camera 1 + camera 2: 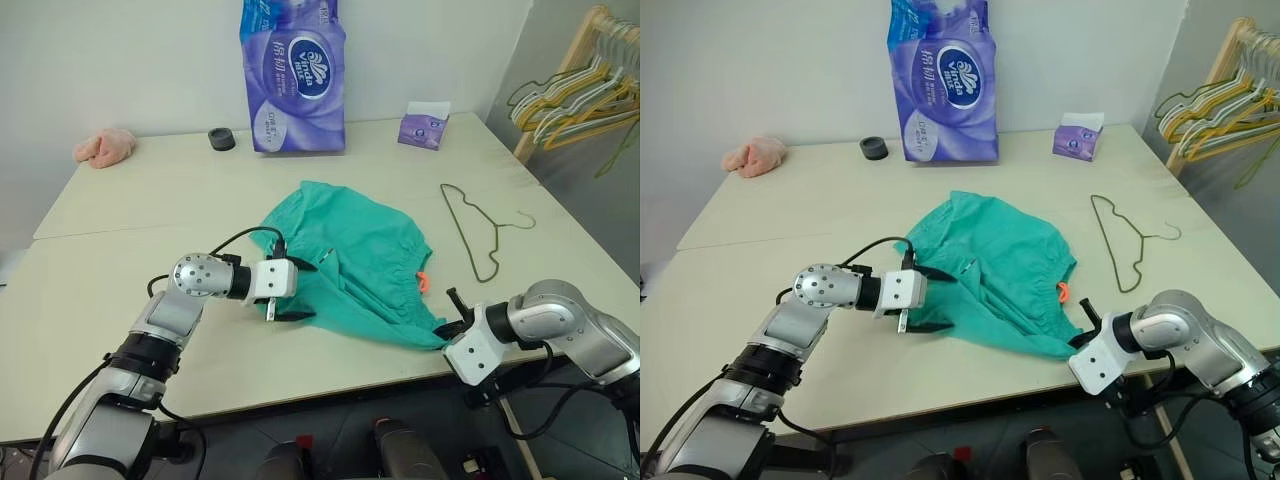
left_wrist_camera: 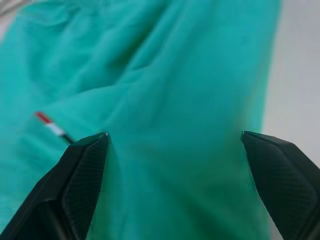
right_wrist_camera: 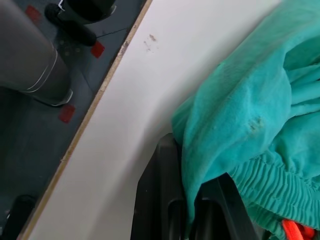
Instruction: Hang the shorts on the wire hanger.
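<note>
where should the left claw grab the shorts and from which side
Grip the shorts at their left edge, coming in from the robot's left, low over the table. The open left claw already straddles that edge, while the right claw pinches the waistband corner by the orange tag.

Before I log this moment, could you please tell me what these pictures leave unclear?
- Right gripper, right wrist view: fingertips buried under the teal-green fabric shorts.
- Small orange tag, same view: cut off at the edge.
</note>
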`<state>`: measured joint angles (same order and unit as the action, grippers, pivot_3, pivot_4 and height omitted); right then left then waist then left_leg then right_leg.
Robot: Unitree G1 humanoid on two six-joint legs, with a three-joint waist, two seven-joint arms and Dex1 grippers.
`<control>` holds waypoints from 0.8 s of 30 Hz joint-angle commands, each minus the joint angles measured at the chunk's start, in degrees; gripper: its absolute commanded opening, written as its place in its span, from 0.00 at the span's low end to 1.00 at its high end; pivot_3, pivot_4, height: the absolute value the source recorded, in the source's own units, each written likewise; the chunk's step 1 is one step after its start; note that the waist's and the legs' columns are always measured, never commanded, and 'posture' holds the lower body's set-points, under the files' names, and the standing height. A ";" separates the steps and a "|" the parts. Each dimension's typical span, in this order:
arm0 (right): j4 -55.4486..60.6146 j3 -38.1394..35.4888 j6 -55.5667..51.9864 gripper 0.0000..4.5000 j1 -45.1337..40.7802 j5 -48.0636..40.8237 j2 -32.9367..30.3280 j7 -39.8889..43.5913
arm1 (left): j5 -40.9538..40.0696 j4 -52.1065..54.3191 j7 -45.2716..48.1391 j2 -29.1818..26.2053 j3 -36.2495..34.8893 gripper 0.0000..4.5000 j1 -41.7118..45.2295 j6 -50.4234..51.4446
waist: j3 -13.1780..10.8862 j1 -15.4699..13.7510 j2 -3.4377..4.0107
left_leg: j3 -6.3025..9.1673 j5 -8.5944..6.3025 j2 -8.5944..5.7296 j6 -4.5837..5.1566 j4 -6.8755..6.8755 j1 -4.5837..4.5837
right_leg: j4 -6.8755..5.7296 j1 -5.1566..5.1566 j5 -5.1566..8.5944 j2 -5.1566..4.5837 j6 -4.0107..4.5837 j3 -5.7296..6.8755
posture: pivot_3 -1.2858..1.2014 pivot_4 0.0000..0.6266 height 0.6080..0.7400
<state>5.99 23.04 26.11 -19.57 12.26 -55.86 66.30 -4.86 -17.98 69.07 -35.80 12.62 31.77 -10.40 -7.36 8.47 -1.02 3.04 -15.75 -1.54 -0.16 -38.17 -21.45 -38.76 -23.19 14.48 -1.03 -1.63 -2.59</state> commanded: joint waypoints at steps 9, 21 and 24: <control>1.45 -1.61 0.56 0.00 -0.20 -0.91 -0.59 0.66 | 5.10 -4.25 2.59 -1.54 2.98 0.99 2.13 -2.80 | 0.00 0.75 0.00 | 0.09 0.00 -0.02 0.00 0.03 0.01 | 0.00 0.02 0.02 0.00 -0.03 0.06 | 0.42 0.18 1.00; 1.21 -1.93 1.04 0.00 -1.10 -1.19 0.85 -0.40 | 7.77 -13.50 4.06 -0.59 4.23 0.61 6.95 -11.21 | -0.01 1.26 -0.01 | 0.10 0.00 -0.01 0.00 0.06 0.00 | -0.01 0.00 0.03 0.00 -0.05 0.06 | 0.42 0.17 1.00; -0.31 -1.97 2.11 0.00 -2.06 0.00 2.07 -2.05 | 7.24 -11.77 7.06 -3.19 4.12 0.39 5.92 -11.16 | -0.01 1.27 -0.01 | 0.11 0.00 0.00 0.00 0.07 0.01 | -0.02 -0.01 0.03 0.01 -0.05 0.06 | 0.42 0.17 1.00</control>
<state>5.97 22.83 27.08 -20.15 12.30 -54.40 65.55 3.51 -31.88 74.28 -37.19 17.77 37.53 -20.82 -7.37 9.75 -1.03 3.15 -15.75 -1.54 -0.16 -38.10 -21.44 -38.78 -23.20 14.51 -1.02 -1.69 -2.53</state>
